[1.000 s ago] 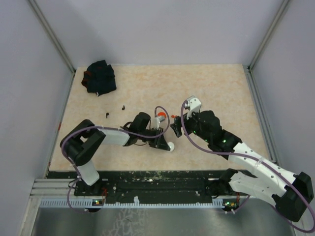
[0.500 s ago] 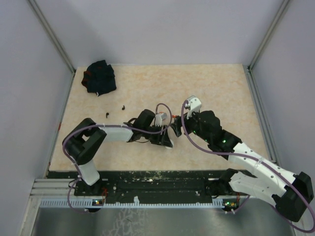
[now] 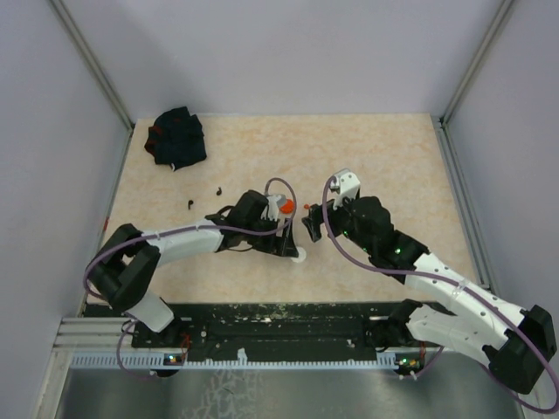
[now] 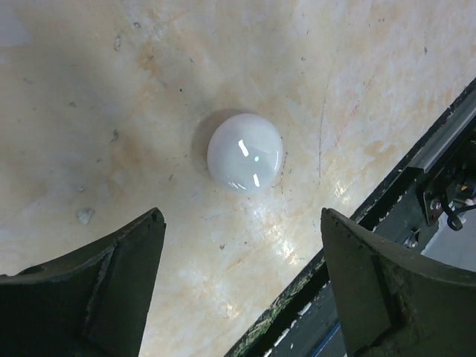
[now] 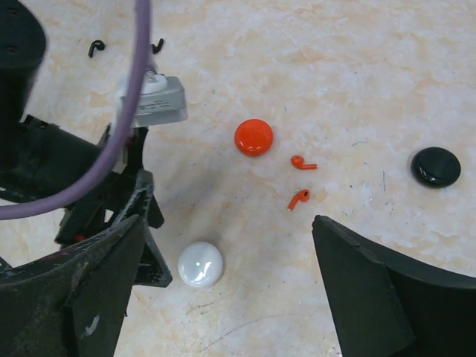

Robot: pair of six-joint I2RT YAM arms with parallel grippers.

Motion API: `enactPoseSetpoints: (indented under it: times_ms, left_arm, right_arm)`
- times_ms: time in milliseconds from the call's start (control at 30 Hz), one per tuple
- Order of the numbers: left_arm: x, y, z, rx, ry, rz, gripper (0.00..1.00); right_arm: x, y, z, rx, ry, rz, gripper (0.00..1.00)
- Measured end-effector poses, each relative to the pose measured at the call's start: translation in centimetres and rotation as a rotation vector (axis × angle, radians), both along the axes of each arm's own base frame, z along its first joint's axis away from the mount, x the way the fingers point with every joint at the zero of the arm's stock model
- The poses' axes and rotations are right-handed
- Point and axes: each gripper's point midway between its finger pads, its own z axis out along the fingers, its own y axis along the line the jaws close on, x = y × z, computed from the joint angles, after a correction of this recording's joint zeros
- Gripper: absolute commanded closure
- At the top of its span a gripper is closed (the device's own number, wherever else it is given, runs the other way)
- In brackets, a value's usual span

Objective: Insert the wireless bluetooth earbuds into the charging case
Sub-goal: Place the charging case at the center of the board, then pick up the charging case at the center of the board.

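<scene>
Both sets of jaws stand spread and empty: the left gripper [image 4: 242, 223] over a glossy white domed case [image 4: 245, 152], the right gripper [image 5: 227, 223] over two tiny red earbuds [image 5: 297, 161] lying on the beige table [image 5: 357, 74] near a red round case [image 5: 253, 137]. One stem lies level in the right wrist view and the other slants, so a sound pickup likely closes squarely across one stem.
</scene>
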Motion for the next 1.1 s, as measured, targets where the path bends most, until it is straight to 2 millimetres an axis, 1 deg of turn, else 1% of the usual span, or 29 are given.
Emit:
enactPoseSetpoints:
  times_ms: [100,233,333,433,533,600,633,667,767,833,967,1100]
  left_arm:
    - [0.2,1.0,1.3,0.02,-0.045,0.01,0.04]
    - [1.2,2.9,3.6,0.049,-0.123,0.032,0.01]
    - [2.9,4.6,5.6,0.067,-0.189,0.066,0.0]
    - [5.3,6.7,8.1,0.077,-0.258,0.109,0.0]
    - [7.9,9.1,10.3,0.079,-0.317,0.161,0.0]
    - [9.1,10.5,11.1,0.083,-0.341,0.186,0.0]
    - [9.6,11.2,11.4,0.087,-0.354,0.199,0.0]
    - [10.1,11.9,11.5,0.092,-0.363,0.211,0.0]
    - [10.7,13.3,11.5,0.105,-0.377,0.224,0.0]
    - [10.6,14.0,11.2,0.109,-0.38,0.225,0.0]
    - [9.9,14.9,10.5,0.132,-0.38,0.212,0.0]
    - [9.7,15.1,10.8,0.133,-0.399,0.207,0.0]
  right_arm:
    - [0.3,-0.4,-0.1,-0.002,0.002,-0.033,0.02]
    - [1.1,-0.9,-1.2,-0.05,0.04,-0.088,0.02]
    - [2.2,-1.4,-2.0,-0.099,0.069,-0.15,0.02]
    - [3.4,-2.3,-3.1,-0.145,0.103,-0.229,0.02]
    - [5.0,-3.8,-4.6,-0.171,0.155,-0.323,0.02]
    - [6.0,-5.0,-5.8,-0.186,0.191,-0.383,0.05]
    - [6.4,-5.6,-6.4,-0.191,0.206,-0.41,0.06]
    - [7.0,-6.7,-7.4,-0.197,0.235,-0.453,0.08]
    - [8.2,-8.3,-8.7,-0.193,0.284,-0.529,0.09]
    - [9.4,-9.3,-9.4,-0.18,0.312,-0.586,0.1]
    - [12.1,-10.6,-10.8,-0.162,0.353,-0.658,0.12]
    - [14.8,-11.4,-12.5,-0.158,0.387,-0.688,0.13]
